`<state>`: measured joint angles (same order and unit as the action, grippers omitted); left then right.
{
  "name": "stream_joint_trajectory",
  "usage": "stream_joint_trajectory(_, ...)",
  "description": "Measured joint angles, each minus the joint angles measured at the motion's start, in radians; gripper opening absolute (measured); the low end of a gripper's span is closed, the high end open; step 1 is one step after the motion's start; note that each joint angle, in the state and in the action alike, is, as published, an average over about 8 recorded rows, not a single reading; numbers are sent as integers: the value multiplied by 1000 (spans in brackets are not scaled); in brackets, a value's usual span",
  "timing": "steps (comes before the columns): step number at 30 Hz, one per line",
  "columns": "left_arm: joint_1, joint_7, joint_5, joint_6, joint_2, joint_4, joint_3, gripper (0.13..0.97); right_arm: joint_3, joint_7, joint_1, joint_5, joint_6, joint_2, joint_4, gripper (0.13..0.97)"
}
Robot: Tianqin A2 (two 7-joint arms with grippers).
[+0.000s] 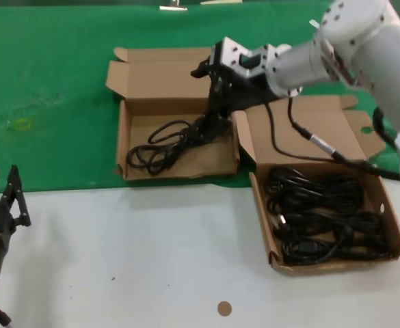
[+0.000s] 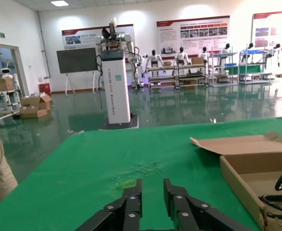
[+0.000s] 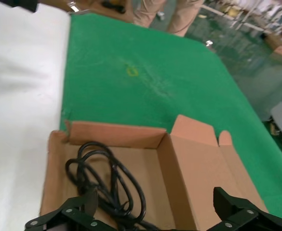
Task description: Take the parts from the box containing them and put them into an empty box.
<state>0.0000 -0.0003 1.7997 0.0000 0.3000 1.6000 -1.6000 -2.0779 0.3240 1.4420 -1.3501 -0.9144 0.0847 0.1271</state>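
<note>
The box containing the parts (image 1: 260, 205) sits at the right and holds several black power cords (image 1: 323, 212). The other box (image 1: 123, 137) sits at the left on the green cloth, with one looped cord (image 1: 160, 145) lying in it. My right gripper (image 1: 212, 126) is low over the right end of that left box, jaws wide open. In the right wrist view the gripper (image 3: 154, 198) spans the cord (image 3: 102, 173), which rests on the box floor (image 3: 145, 192). My left gripper (image 1: 1, 188) is parked at the near left, nearly closed and empty, as the left wrist view (image 2: 152, 186) also shows.
The two boxes stand side by side, with the right box's tall side flap (image 1: 244, 140) between them. Both lids lie open toward the back. My arm's cable (image 1: 316, 140) hangs over the right box's lid. White tabletop (image 1: 152, 260) is in front, with a brown dot (image 1: 223, 308).
</note>
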Motion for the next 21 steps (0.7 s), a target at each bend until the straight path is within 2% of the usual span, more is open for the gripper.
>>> stream_joint_trajectory(3,0,0,0,0,0,0,0,240,18,-12,-55,-17,35,8,56,823)
stream_joint_trajectory(6,0,0,0,0,0,0,0,279,38,-26,-114,-36,72,17,116,850)
stream_joint_trajectory(10,0,0,0,0,0,0,0,279,65,-44,-195,-61,124,29,199,903)
stream_joint_trajectory(12,0,0,0,0,0,0,0,323,78,-53,-237,-74,150,35,241,930)
stream_joint_trajectory(21,0,0,0,0,0,0,0,511,140,-95,-422,-131,267,63,430,952)
